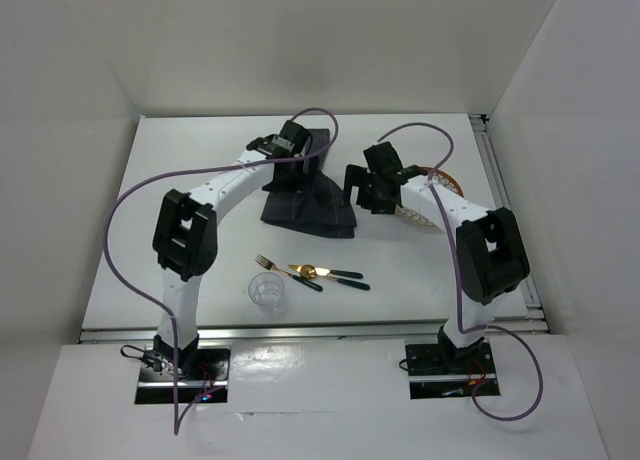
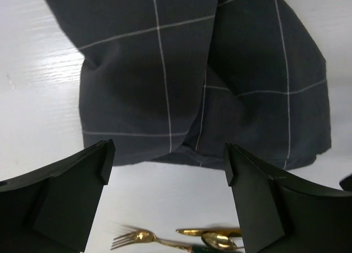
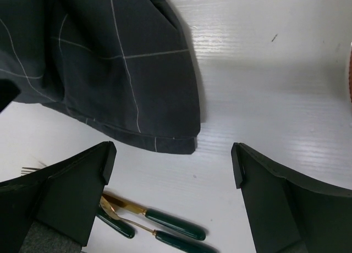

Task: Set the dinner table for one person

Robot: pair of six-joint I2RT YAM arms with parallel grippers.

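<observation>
Risk: cloth (image 2: 137, 71) is lying bunched on bench (image 3: 275, 71), centre-far; left end effector (image 2: 168, 157) and right end effector (image 3: 173, 157) are hovering wide open, empty, at its edges – uneven pinches dragging folds onto cutlery (image 3: 176, 224)

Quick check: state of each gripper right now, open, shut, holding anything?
Left gripper: open, jaws wide, holding nothing, above the dark grey checked cloth placemat.
Right gripper: open, jaws wide, holding nothing.
</observation>
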